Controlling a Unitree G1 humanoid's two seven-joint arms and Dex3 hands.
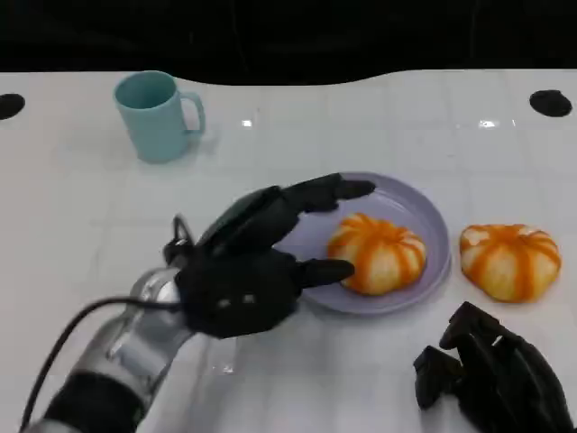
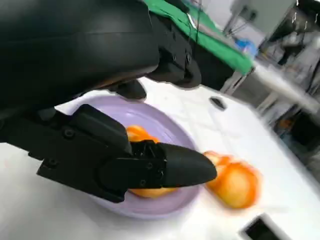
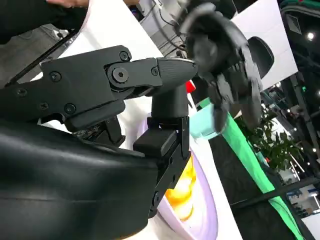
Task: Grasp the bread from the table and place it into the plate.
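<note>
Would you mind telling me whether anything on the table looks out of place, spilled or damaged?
Nothing looks spilled or damaged. One bread lies in the purple plate, the mug stands upright, and a second bread sits on the table beside the plate, outside it.

A: What colours are the breads?

B: The bread (image 1: 379, 253) in the plate is pale cream with orange stripes fanning out from its centre. The second bread (image 1: 510, 260), near the table's right edge, has the same orange-and-cream pattern.

A: And the plate?

B: The plate (image 1: 424, 216) is plain lavender. The mug (image 1: 155, 115), toward the far left corner, is light teal.

A: The table?

B: The table (image 1: 72, 207) is glossy white with two black round spots at its far edge. The left hand (image 1: 252, 271) and right hand (image 1: 496, 374) are black; the left forearm is silver.
</note>
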